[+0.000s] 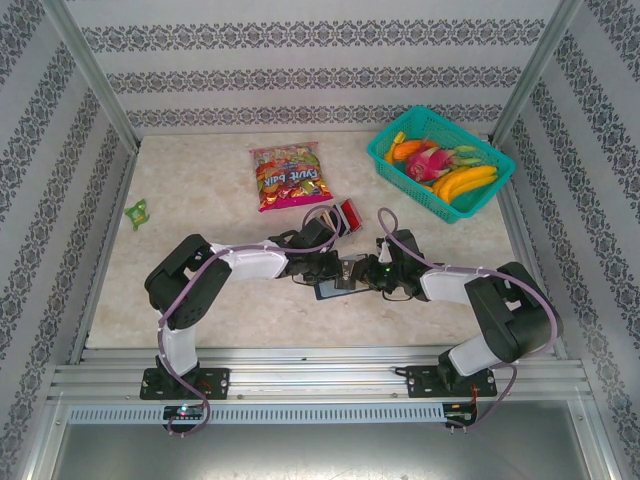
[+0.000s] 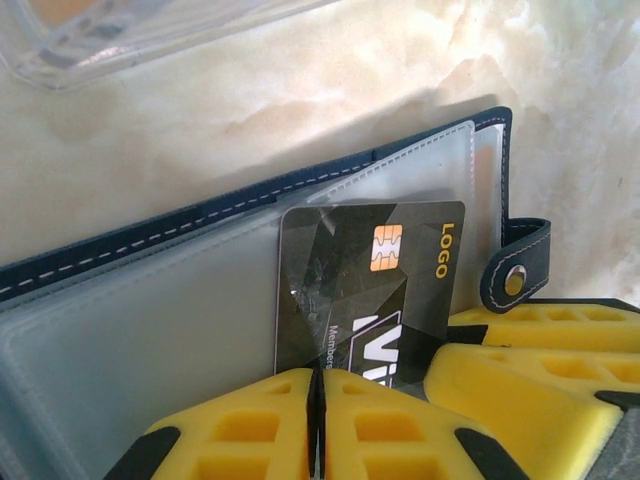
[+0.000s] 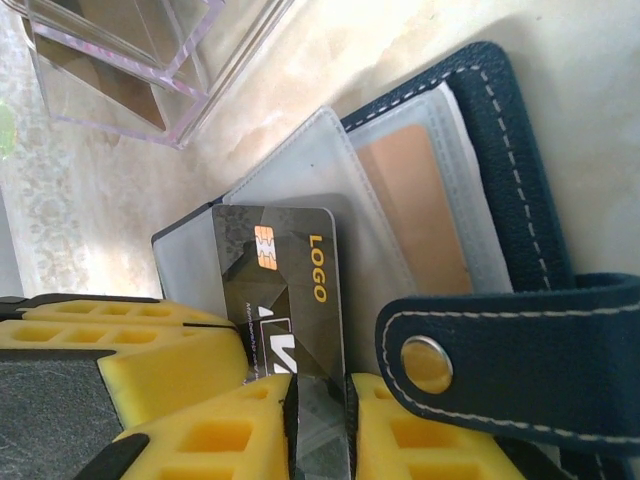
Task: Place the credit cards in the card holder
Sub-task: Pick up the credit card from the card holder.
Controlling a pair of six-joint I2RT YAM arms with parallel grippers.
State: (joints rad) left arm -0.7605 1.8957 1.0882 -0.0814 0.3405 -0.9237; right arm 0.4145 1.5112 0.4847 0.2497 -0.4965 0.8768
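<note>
Nearest the lens in the left wrist view, the left gripper (image 2: 318,385) has its yellow fingers pressed together, with the tips at the near end of a black credit card (image 2: 370,280). I cannot tell whether they pinch the card or only push it. The card lies face up on the open card holder (image 2: 150,235). Its far end, at 12 o'clock, lies uncovered on top of the clear sleeves (image 2: 150,340), and most of it is outside. To the right, the right gripper (image 3: 320,405) has its fingers a narrow gap apart over that card's near end, just beside the clasp tab (image 3: 500,350) at 4 o'clock. No firm grip shows there.

By my reading the task is early to midway. One tan card (image 3: 415,205) already sits in a sleeve, and the black one is not fully in yet. More cards, a red card (image 1: 351,214) among them, wait at the clear box (image 3: 120,70), near the holder at 12 o'clock in the top view.

For moving room, both grippers crowd tip to tip over the holder, so the sleeve mouth and the stitched rim are the edges to mind. The snack bag (image 1: 290,177) at 11 o'clock and the basket (image 1: 395,132) at 2 o'clock lie well apart. Bare table (image 1: 250,310) lies open toward 6 and 9 o'clock.
</note>
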